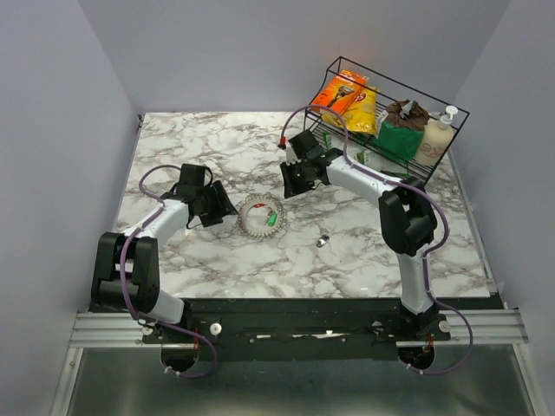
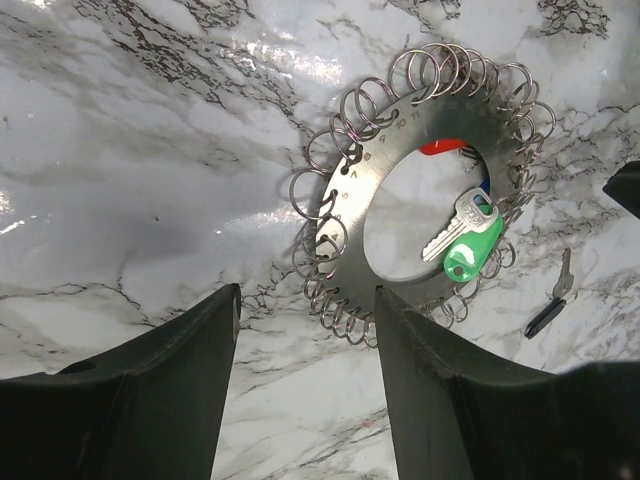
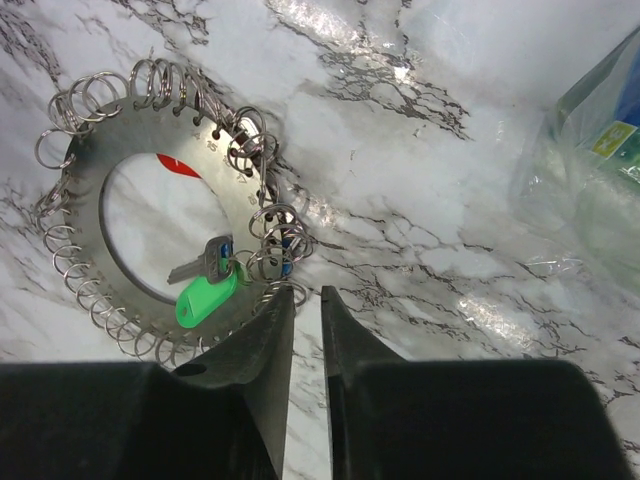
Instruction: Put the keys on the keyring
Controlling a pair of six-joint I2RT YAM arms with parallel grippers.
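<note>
Keyring [image 1: 260,217] lies flat on the marble table [image 1: 173,156], a steel disc rimmed with small split rings. Just left of it hangs the left gripper [image 1: 221,208], jaws spread wide with nothing between them, tips close beside the rim. Inside the keyring's hole sit a green-headed key [image 2: 472,250] and a red key head [image 2: 440,147]. Just right of the keyring and beyond it, the right gripper [image 1: 293,184] shows a narrow gap, holding nothing. Further right of the keyring, nearer the arms, a loose key [image 1: 322,240] lies alone. Far right of the keyring stands a wire basket [image 1: 403,85] of packets.
</note>
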